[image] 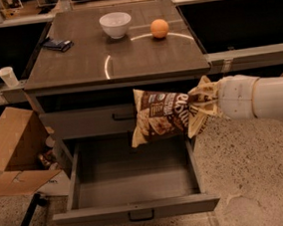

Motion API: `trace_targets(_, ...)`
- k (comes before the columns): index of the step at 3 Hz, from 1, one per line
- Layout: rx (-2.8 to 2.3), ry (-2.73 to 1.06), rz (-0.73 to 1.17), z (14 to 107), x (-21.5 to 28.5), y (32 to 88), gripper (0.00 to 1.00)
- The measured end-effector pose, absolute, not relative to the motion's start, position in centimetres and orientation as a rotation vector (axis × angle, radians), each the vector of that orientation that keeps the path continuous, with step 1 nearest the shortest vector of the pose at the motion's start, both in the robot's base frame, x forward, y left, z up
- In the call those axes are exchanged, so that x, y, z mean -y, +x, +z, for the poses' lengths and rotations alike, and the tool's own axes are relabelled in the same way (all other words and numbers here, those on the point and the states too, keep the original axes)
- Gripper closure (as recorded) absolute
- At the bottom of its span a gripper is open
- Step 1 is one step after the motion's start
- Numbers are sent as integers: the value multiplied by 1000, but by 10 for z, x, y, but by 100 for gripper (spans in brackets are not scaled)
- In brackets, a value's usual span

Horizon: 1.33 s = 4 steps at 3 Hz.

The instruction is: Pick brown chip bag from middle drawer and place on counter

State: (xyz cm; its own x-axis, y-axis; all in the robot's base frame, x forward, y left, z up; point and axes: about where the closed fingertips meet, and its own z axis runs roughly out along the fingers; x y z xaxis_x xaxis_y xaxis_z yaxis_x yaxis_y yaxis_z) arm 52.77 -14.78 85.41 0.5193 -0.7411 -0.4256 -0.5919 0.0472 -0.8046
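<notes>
Brown chip bag (162, 115) is judged to be in the carry step. The surface (126, 61) lies higher and further back. The middle drawer (133, 186) stands open below. The bag hangs mid-air, its right end clamped in the tool (207, 104) (at right). The next move probably requires raising, advancing and releasing on the surface.

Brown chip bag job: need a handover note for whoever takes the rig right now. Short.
Tool: right of the cabinet, shut on the crumpled right end of the brown chip bag.
Bag: in the air, lying sideways above the open middle drawer, in front of the upper drawer front and below counter level.
Done: bag is out of the drawer.
Left: raise it past the counter edge, set it down, release. The white bowl and orange sit near the back, so aiming nearer the front is probably safest.
</notes>
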Motion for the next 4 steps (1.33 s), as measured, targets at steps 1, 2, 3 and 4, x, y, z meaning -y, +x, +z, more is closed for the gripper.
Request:
trace_targets(1,-1097,-1656,-203,864,144,524,100)
trace_targets(2,-1103,-1654,-198,862,144,525,100)
trace_targets(3,-1030,-1616,-205,885,134,541,100)
trace_targets(4,-850,-1571,-204,943,108,567,100)
